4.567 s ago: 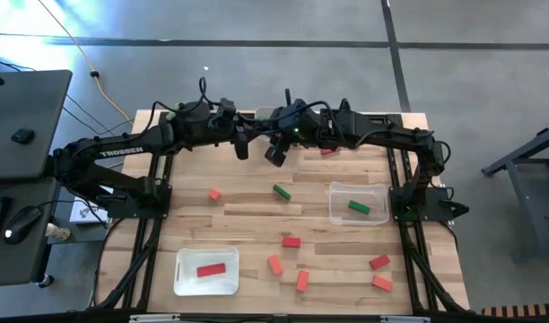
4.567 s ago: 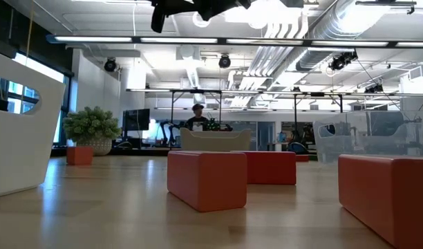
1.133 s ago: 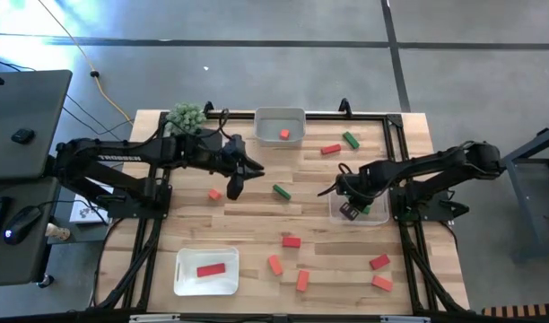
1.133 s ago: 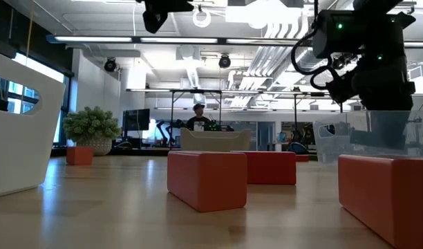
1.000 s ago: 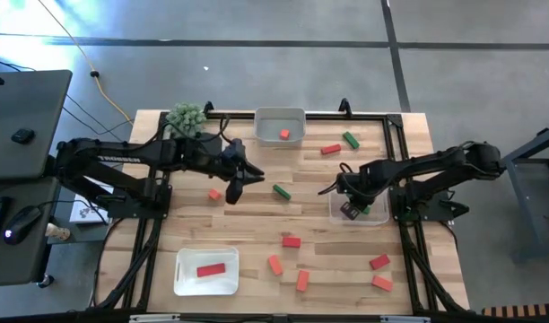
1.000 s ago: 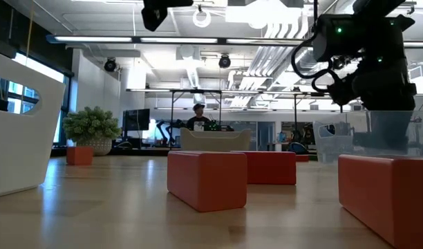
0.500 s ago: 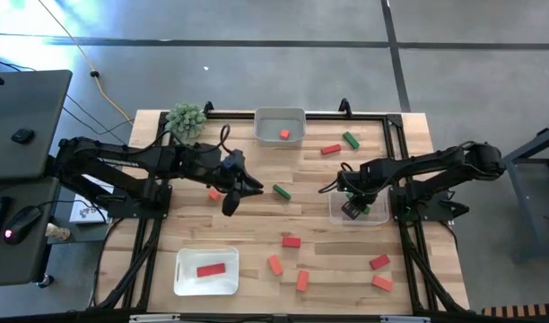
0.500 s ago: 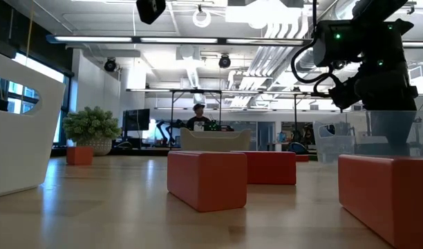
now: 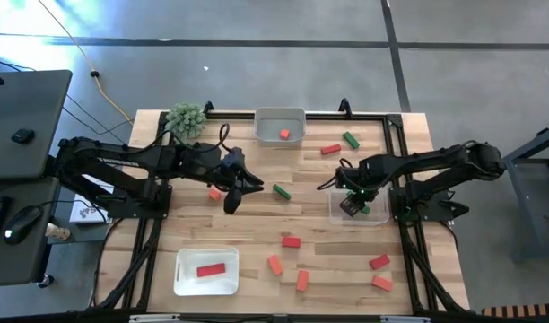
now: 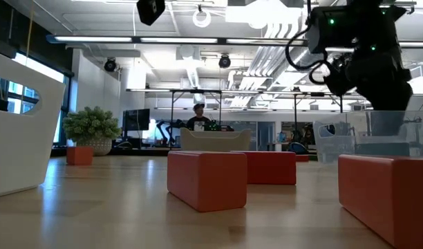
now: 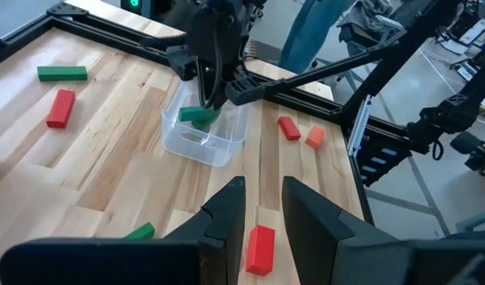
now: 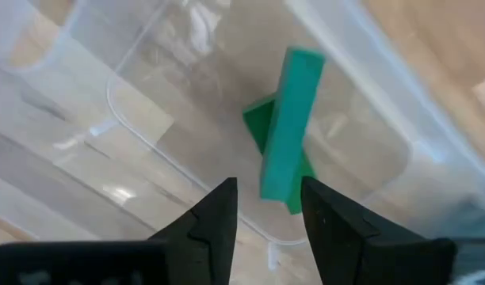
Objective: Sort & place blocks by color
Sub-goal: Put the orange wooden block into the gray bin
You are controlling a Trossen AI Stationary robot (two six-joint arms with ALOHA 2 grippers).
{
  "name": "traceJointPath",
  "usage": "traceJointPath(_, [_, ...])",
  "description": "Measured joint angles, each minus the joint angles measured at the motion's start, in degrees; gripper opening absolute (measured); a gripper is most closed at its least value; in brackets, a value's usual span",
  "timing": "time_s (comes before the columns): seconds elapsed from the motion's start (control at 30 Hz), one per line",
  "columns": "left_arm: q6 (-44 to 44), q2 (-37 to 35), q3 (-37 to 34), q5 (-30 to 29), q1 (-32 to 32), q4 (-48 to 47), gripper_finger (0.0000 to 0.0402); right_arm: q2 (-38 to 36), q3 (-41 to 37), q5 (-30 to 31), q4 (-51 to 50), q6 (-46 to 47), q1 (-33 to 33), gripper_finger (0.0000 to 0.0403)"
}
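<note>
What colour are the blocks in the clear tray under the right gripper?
Green blocks, two crossed; right wrist view shows it best.

Two blocks [image 12: 284, 131] lay crossed inside a tray [image 9: 377, 215] near the table's [image 9: 257, 224] right edge. Another tray [image 9: 203, 285] sat at front left, a third [image 9: 279, 115] at the back, a plant ball [image 9: 186, 117] to its left.

Past our left gripper [image 11: 262, 207], its two dark fingers a narrow gap apart, we see a clear tray [image 11: 204, 134] on the wooden table [image 11: 108, 158]. The right gripper [image 11: 211, 99] hangs over the tray, just above a green block [image 11: 199, 115] inside. A red block [image 11: 260, 248] lies near our fingertips, and another green block [image 11: 62, 73] lies well apart.
</note>
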Motion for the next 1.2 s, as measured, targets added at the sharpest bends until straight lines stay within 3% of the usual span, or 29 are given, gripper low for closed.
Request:
traceJointPath(0.43, [1.6, 0.0, 0.0, 0.0, 0.1, 0.0, 0.0076, 0.0, 9.7, 0.8, -6.7, 8.3, 6.4, 0.0129])
traceJointPath(0.87, [1.6, 0.0, 0.0, 0.1, 0.2, 0.0, 0.0076, 0.0, 14.4, -1.3, -6.7, 19.9, 20.6, 0.013])
traceJointPath(1.2, [3.0, 0.0, 0.0, 0.3, 0.1, 0.0, 0.0076, 0.0, 14.4, -4.8, -6.0, 32.5, 32.4, 0.0182])
